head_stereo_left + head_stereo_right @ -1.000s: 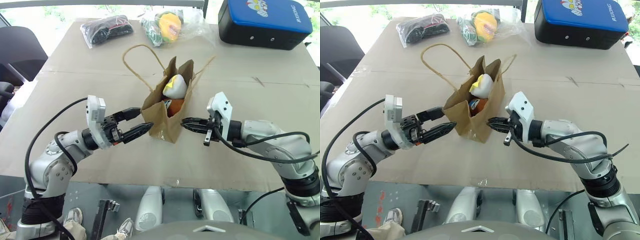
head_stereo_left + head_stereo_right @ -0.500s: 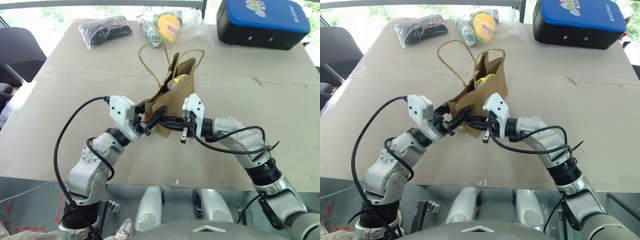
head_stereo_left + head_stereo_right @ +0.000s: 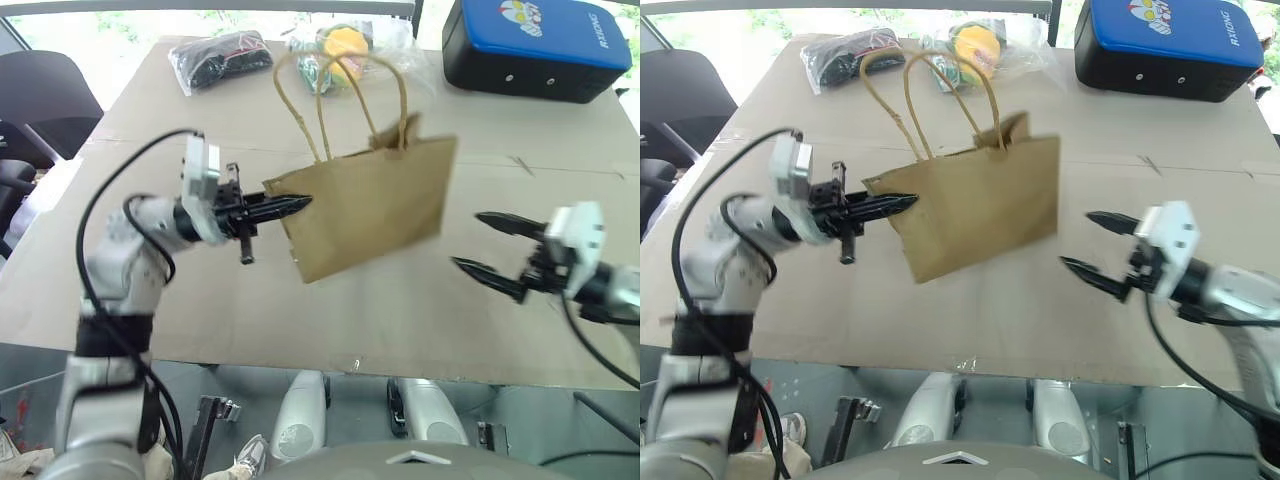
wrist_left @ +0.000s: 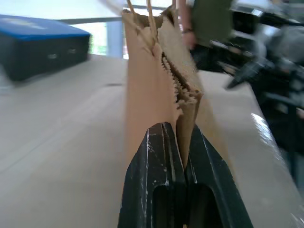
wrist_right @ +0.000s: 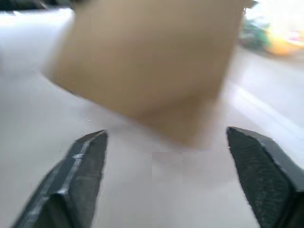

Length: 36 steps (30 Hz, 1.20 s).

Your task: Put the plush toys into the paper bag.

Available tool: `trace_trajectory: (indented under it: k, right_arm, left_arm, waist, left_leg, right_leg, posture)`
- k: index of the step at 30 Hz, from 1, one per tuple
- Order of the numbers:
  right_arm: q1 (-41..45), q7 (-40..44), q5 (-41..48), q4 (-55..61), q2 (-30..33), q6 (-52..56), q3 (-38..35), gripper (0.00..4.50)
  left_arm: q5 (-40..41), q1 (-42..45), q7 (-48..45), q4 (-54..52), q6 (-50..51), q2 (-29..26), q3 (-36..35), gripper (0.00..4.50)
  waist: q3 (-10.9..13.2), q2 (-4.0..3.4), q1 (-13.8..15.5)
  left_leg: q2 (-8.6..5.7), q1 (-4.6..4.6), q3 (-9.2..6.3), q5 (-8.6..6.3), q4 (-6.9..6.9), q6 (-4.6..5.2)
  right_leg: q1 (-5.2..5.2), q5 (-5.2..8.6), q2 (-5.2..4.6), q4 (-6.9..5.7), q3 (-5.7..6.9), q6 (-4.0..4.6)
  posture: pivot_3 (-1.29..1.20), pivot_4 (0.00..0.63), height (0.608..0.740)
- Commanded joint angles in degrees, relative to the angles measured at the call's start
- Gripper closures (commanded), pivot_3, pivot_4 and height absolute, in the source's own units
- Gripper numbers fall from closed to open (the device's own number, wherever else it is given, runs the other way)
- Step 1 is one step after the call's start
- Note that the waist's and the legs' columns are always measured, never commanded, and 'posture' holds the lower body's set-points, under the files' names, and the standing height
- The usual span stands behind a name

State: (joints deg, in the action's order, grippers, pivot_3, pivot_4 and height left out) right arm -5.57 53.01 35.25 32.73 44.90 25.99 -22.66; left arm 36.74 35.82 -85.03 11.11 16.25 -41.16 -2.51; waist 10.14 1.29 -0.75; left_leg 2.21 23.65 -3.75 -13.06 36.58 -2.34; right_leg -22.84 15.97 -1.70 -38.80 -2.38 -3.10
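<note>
The brown paper bag is held up over the table, tilted, with its two loop handles standing upward. My left gripper is shut on the bag's left edge. In the left wrist view its fingers pinch the folded paper bag. My right gripper is open to the right of the bag, apart from it, with nothing between its fingers. In the right wrist view the paper bag is ahead of the spread fingers. The plush toys are hidden from view.
A blue-and-black case sits at the far right of the cardboard-covered table. A clear plastic bag with a yellow-green toy and another with dark items lie at the far edge. A black chair stands left.
My left gripper shut on the bag's edge and raised it. My right gripper let go of the bag, opened and swung away to the right.
</note>
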Motion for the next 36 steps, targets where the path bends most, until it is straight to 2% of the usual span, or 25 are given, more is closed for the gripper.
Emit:
trace_trajectory:
  k: [1,5,10,12,13,16,18,20,24,27,31,36]
  right_arm:
    - [-2.2,3.8,3.1,0.4,1.9,-1.6,-6.9,0.72]
    - [-3.2,5.3,3.7,-1.0,3.6,-1.2,-9.4,0.72]
    - [-2.7,5.1,3.8,-1.0,4.6,-0.8,-8.5,0.72]
    - [-2.5,4.9,4.1,-0.5,4.6,-0.6,-8.0,0.65]
    - [-2.3,4.7,4.1,-0.4,4.5,-0.6,-7.7,0.65]
    - [-2.3,4.9,4.2,-0.6,4.0,-0.8,-6.7,0.65]
    - [-2.5,5.2,3.9,-1.0,3.8,-1.3,-6.2,0.65]
    - [-2.5,5.4,4.3,-1.3,3.5,-1.4,-6.1,0.65]
    - [-3.0,5.8,4.6,-1.9,3.2,-1.7,-6.5,0.65]
    - [-4.4,5.8,4.0,-2.6,3.2,-2.1,-7.7,0.65]
    - [-8.0,4.5,1.3,-3.5,2.6,-3.4,-9.4,0.65]
    - [-12.9,5.2,-1.6,-6.0,1.8,-5.6,-11.1,0.65]
  left_arm:
    - [-4.1,6.7,-7.5,11.9,-8.1,0.6,6.6,4.5]
    - [-7.5,13.3,-7.5,25.0,-20.5,2.8,13.9,4.5]
    - [-9.8,15.3,-7.5,32.8,-26.5,5.8,14.7,4.5]
    - [-9.9,14.2,-7.5,32.7,-27.0,5.7,13.8,3.79]
    - [-9.4,13.5,-7.5,31.8,-25.9,5.3,13.5,3.61]
    - [-8.7,11.6,-7.3,29.1,-23.1,4.8,10.2,2.17]
    - [-8.3,9.7,-5.8,26.0,-20.3,3.3,8.2,1.47]
    - [-7.4,7.1,-3.7,21.3,-16.5,1.6,5.6,1.47]
    - [-1.8,-3.2,4.5,4.8,-2.3,-3.7,-2.5,1.47]
    - [2.2,-14.6,13.1,-9.0,6.3,-5.8,-9.8,1.47]
    - [6.2,-33.9,23.3,-26.1,13.0,-4.2,-20.6,1.47]
    - [5.4,-49.1,28.5,-35.1,13.3,-1.1,-25.7,1.47]
  waist:
    - [0.0,0.0,-0.2]
    - [0.0,0.01,-0.7]
    - [0.0,0.02,-0.8]
    - [0.0,0.01,-0.9]
    - [0.0,0.01,-0.9]
    - [0.0,0.01,-1.0]
    - [0.0,0.01,-1.1]
    - [0.0,0.01,-1.4]
    - [0.0,-0.03,-1.7]
    - [0.0,-0.04,-1.4]
    - [0.0,-0.03,-1.2]
    - [0.0,-0.03,-0.1]
  left_leg:
    - [0.0,-0.01,0.0,0.0,0.01,0.0]
    - [0.01,-0.03,-0.01,0.0,0.03,0.01]
    - [0.01,0.01,-0.02,0.0,0.11,0.01]
    - [0.01,0.01,-0.02,0.0,0.11,0.01]
    - [0.01,0.01,-0.02,0.0,0.11,0.01]
    - [0.02,0.02,-0.04,0.0,0.13,0.01]
    - [0.02,0.04,-0.06,0.0,0.16,0.01]
    - [0.04,0.05,-0.06,0.0,0.17,0.01]
    - [0.1,0.0,-0.05,0.0,0.15,0.01]
    - [0.11,-0.03,-0.05,0.0,0.16,0.01]
    - [0.1,-0.04,0.04,-0.01,0.16,0.02]
    - [0.07,-0.15,0.08,-0.02,0.17,0.02]
  right_leg:
    - [0.05,0.0,0.0,0.01,0.0,0.0]
    - [0.05,-0.01,0.02,-0.02,-0.04,0.0]
    - [0.05,-0.01,0.01,-0.02,-0.03,-0.01]
    - [0.05,0.0,0.01,-0.03,-0.03,-0.01]
    - [0.05,0.0,0.01,-0.03,-0.03,-0.01]
    - [0.05,-0.01,0.01,-0.05,-0.02,-0.01]
    - [0.05,0.0,0.01,-0.06,0.0,-0.01]
    - [0.05,0.0,0.01,-0.05,0.0,-0.02]
    - [0.05,0.0,0.02,-0.09,-0.02,-0.01]
    - [0.1,0.0,-0.01,-0.09,0.0,-0.02]
    - [0.14,0.02,-0.11,-0.04,-0.03,-0.04]
    - [0.22,0.04,-0.13,-0.07,-0.04,-0.03]
  posture:
    - [0.0,0.15,0.74]
    - [0.0,0.15,0.74]
    - [0.0,0.15,0.74]
    - [0.0,0.15,0.74]
    - [0.0,0.15,0.74]
    - [0.0,0.15,0.74]
    - [0.0,0.15,0.74]
    - [0.0,0.15,0.74]
    - [0.0,0.15,0.74]
    - [0.0,0.15,0.74]
    - [0.0,0.15,0.74]
    - [0.0,0.15,0.74]
